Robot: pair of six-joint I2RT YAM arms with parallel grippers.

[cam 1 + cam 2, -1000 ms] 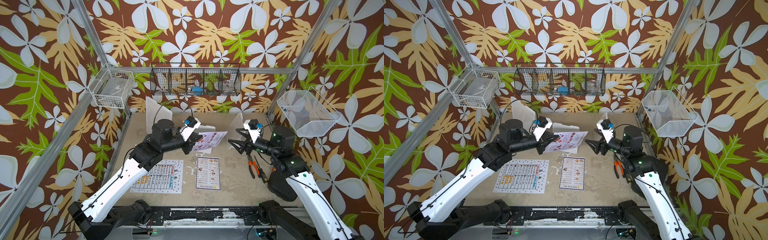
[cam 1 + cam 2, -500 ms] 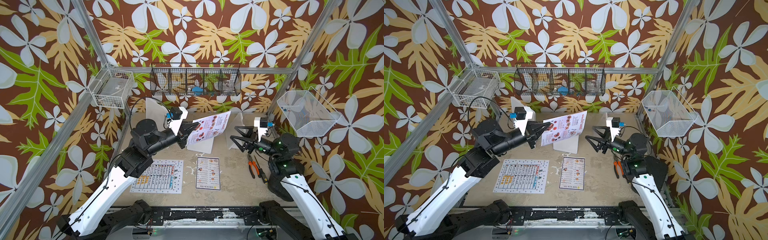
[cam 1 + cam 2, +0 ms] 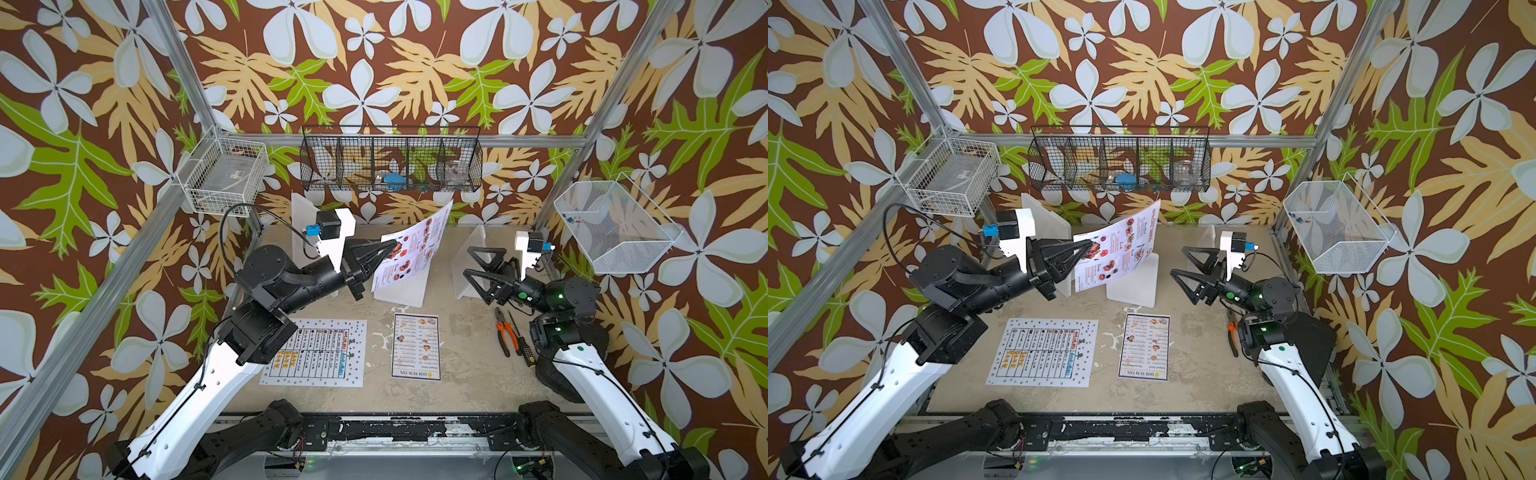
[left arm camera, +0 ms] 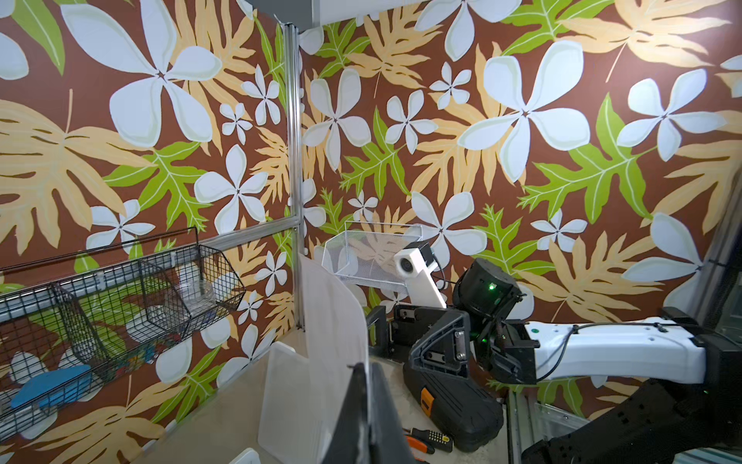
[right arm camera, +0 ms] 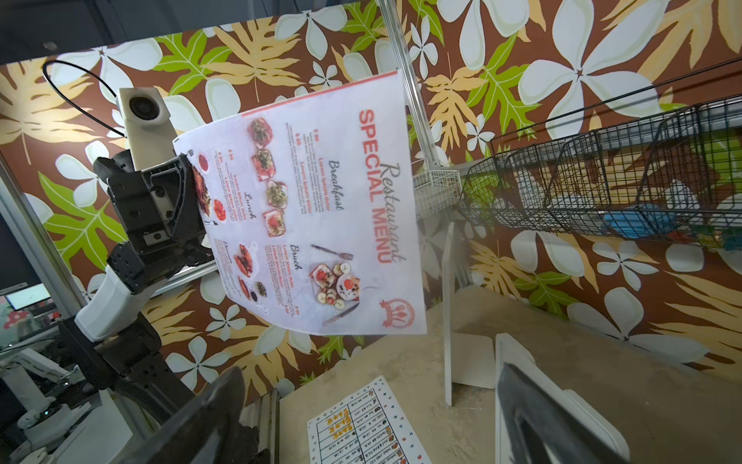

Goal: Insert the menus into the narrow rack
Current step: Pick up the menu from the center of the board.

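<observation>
White dotted-border menu (image 3: pixel 320 353) lies flat on the table (image 3: pixel 457 374), front left. Next along, the left gripper (image 3: pixel 388 246) pinches the pinkish SPECIAL MENU (image 3: pixel 417 245) by one edge, holding it curled in the air above the white rack (image 3: pixel 405 291) (printed side towards the right arm). The DIM SUM INN menu (image 3: pixel 416 347) lies flat mid-table. The right gripper (image 3: pixel 467 261) gapes wide, empty, beside the rack's right panel.
</observation>
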